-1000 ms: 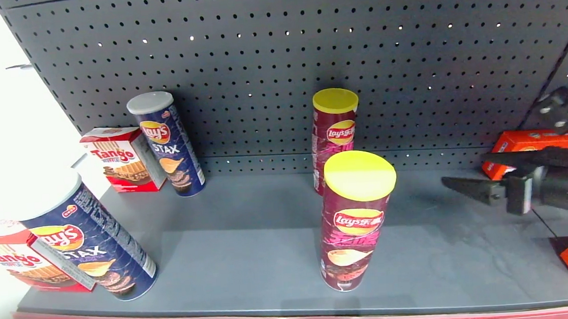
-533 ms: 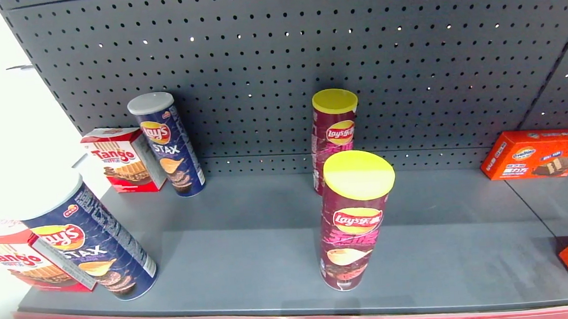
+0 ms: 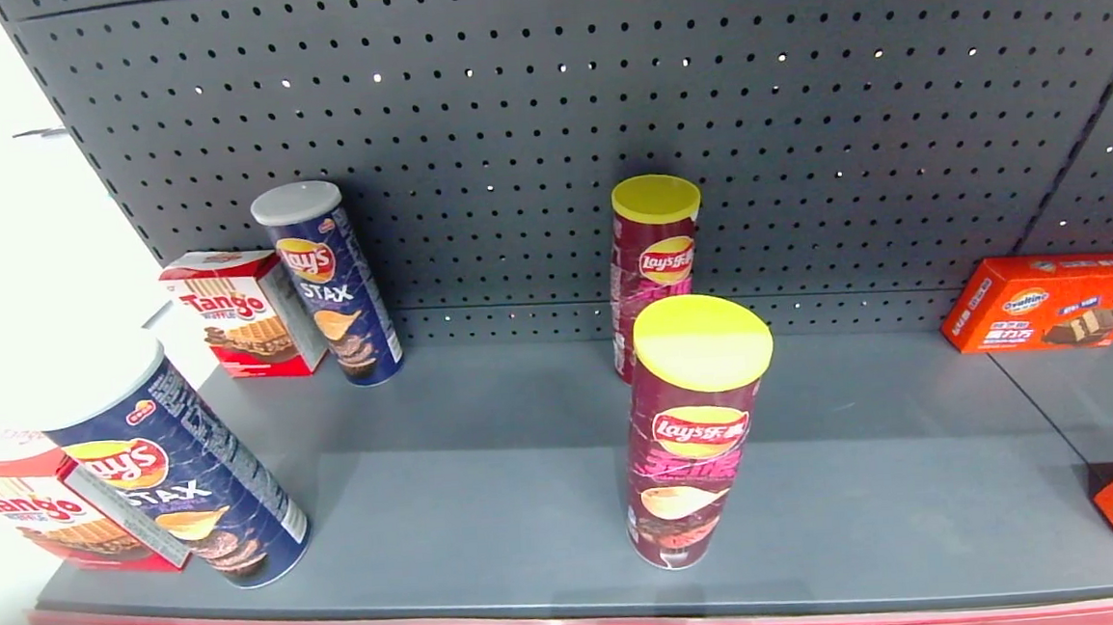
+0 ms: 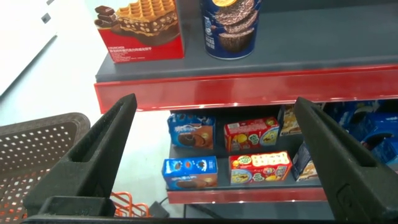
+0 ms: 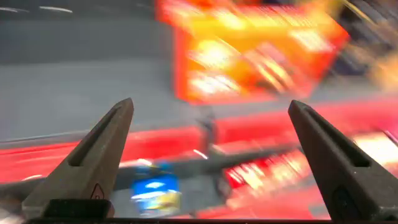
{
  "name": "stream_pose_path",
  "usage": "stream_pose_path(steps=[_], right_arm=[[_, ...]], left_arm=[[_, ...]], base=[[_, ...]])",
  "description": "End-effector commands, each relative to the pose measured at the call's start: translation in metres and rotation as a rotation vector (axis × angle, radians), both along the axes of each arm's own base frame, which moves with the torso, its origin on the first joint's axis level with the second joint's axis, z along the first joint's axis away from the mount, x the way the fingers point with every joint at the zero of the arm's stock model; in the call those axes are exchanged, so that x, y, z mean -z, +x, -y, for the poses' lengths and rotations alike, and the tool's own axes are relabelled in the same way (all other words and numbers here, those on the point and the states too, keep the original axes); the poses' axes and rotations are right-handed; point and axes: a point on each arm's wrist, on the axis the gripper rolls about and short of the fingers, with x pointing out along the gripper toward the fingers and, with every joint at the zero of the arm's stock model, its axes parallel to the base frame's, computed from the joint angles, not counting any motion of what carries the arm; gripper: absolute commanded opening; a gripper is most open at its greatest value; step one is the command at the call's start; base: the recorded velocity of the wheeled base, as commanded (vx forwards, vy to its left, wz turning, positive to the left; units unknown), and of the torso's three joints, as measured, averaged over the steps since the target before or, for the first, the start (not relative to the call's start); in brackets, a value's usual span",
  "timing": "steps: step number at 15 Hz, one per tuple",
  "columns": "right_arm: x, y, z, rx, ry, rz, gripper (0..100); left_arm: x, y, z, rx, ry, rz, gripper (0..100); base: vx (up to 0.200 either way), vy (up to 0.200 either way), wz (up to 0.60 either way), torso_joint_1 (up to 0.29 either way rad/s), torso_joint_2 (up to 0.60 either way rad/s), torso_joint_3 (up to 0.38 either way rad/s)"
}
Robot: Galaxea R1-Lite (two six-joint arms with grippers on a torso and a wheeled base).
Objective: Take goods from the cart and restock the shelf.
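The right gripper [image 5: 211,104] has pulled back off the shelf [image 3: 491,510], open and empty like the left gripper [image 4: 216,101], leaving the front can [image 3: 697,429] standing there, so another fetch seems next.

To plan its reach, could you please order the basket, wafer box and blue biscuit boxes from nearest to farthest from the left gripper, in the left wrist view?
1. Basket, just past the left gripper.
2. Wafer box, at the front of the upper shelf.
3. Blue biscuit boxes, set back on the lower shelves.
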Motion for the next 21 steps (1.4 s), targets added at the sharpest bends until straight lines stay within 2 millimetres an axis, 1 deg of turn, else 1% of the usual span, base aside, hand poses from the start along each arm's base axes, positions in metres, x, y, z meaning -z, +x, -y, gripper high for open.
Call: stream_pose_path(steps=[1,2,3,5,17,18,19,20,21], right_arm=[[0.0111,-0.0005,-0.0010,-0.040,0.015,-0.015,100],[0.0119,0.0001,-0.0040,-0.175,0.017,-0.024,100],[0.0141,0.0002,-0.0057,-0.250,0.017,-0.047,100],[0.0183,0.0001,-0.0058,-0.256,0.002,-0.094,100],[0.0180,-0.0001,-0.0056,-0.257,-0.001,-0.090,100],[0.0184,-0.0013,-0.0043,-0.342,-0.007,-0.076,100],[0.0185,-0.0015,-0.0040,-0.359,-0.008,-0.073,100],[0.0199,-0.0069,-0.0045,-0.327,-0.014,-0.002,100],[0.0199,-0.0069,-0.0045,-0.330,-0.016,-0.002,100]], left_arm=[[0.0000,0.0001,0.0000,-0.001,0.000,-0.001,100],[0.0000,0.0001,0.0000,-0.001,0.000,-0.001,100],[0.0000,0.0001,0.0000,-0.001,0.000,-0.001,100],[0.0000,0.0001,0.0000,-0.001,0.003,-0.001,100],[0.0000,0.0001,-0.0001,-0.002,-0.006,-0.001,100],[0.0000,0.0001,-0.0001,-0.002,-0.012,-0.001,100],[0.0000,0.0001,0.0000,-0.001,-0.011,-0.001,100],[0.0000,0.0001,0.0000,0.001,-0.012,-0.002,100],[0.0000,0.0001,0.0000,0.001,-0.012,-0.002,100]], base=[[0.000,0.000,0.00,0.000,0.00,0.000],[0.000,0.000,0.00,0.000,0.00,0.000],[0.000,0.000,0.00,0.000,0.00,0.000],[0.000,0.000,0.00,0.000,0.00,0.000],[0.000,0.000,0.00,0.000,0.00,0.000],[0.000,0.000,0.00,0.000,0.00,0.000],[0.000,0.000,0.00,0.000,0.00,0.000],[0.000,0.000,0.00,0.000,0.00,0.000],[0.000,0.000,0.00,0.000,0.00,0.000]])
